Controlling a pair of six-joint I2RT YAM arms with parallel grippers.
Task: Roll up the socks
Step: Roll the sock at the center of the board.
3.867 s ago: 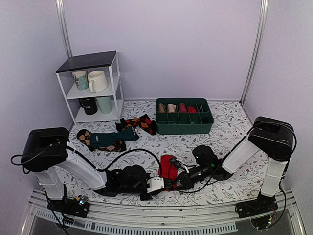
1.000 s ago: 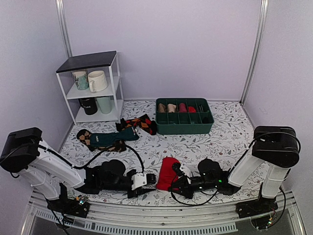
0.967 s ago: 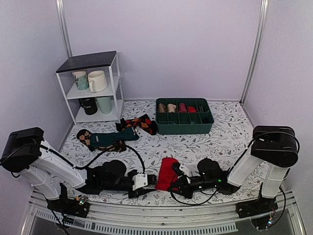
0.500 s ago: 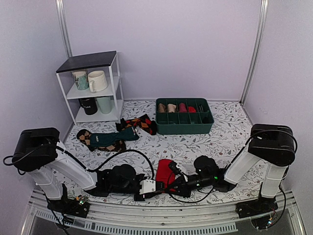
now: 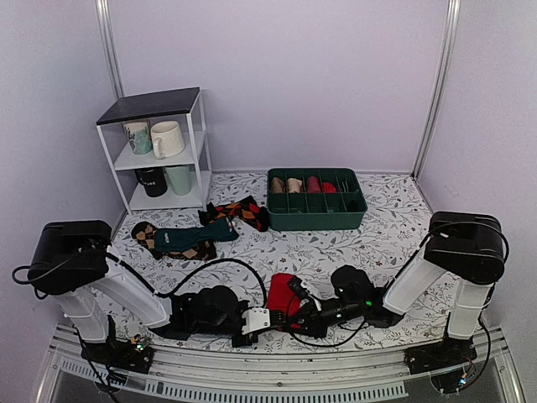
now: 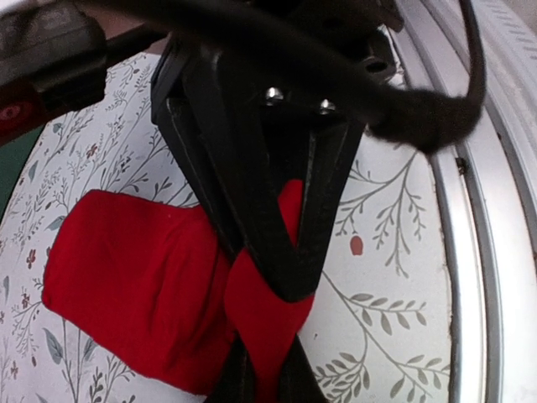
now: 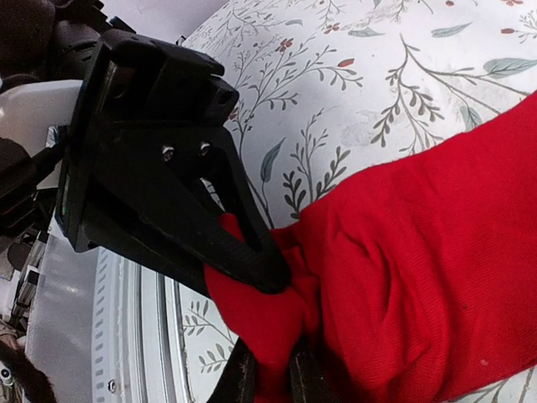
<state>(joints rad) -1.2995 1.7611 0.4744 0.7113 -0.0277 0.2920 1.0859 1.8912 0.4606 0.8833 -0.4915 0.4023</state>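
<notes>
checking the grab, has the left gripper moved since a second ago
Yes. The left gripper has shifted right, toward the socks, and closer to the front rail; it is now shut on the socks.

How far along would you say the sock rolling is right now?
Done: the socks are gathered into one bundle near the front edge of the table. In hand: the left gripper and the right gripper are both shut on the same bunched end. Left: the bundle looks loose, so most rolling remains.

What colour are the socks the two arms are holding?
Plain bright red socks, with no pattern; clearest in the right wrist view.
</notes>
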